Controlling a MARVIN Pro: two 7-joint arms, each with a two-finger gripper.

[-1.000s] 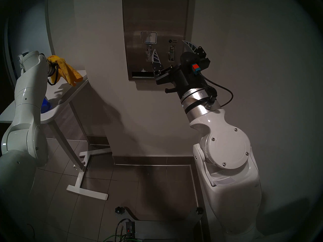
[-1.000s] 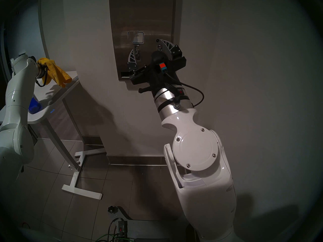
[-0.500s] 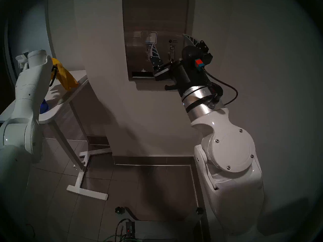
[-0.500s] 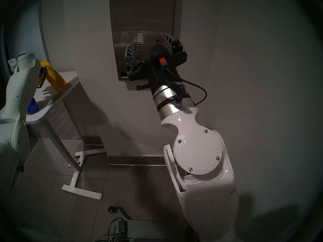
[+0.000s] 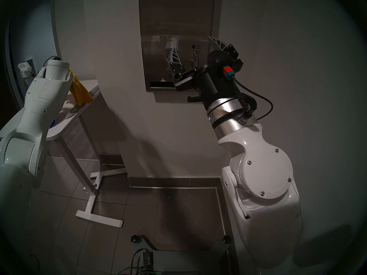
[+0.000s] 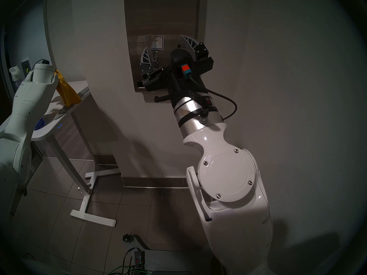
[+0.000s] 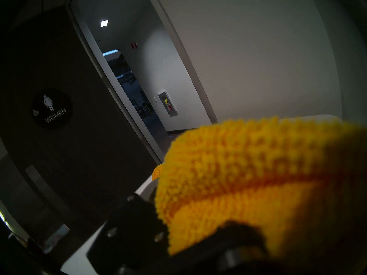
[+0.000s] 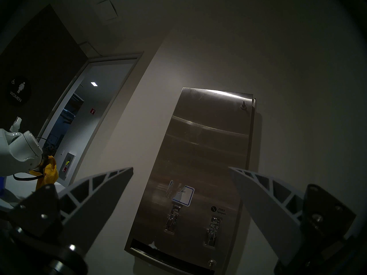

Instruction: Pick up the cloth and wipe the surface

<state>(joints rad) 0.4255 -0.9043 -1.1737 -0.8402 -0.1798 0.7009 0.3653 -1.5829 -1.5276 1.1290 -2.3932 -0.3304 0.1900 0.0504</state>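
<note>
Head stereo left: left gripper (image 7: 198,238) has its jaws pinched on the yellow cloth (image 5: 80,92), which hangs over the white tabletop (image 5: 90,86). Right gripper (image 5: 193,48) jaws spread wide, empty, in front of the steel dispenser (image 5: 176,16).

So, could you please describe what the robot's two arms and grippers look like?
Both arms have glossy white shells. The right arm carries a silver cuff, black wrist housing, a looping black cable and a red-and-teal block. The right gripper has pale curved fingers with dark triangular cut-outs.
</note>
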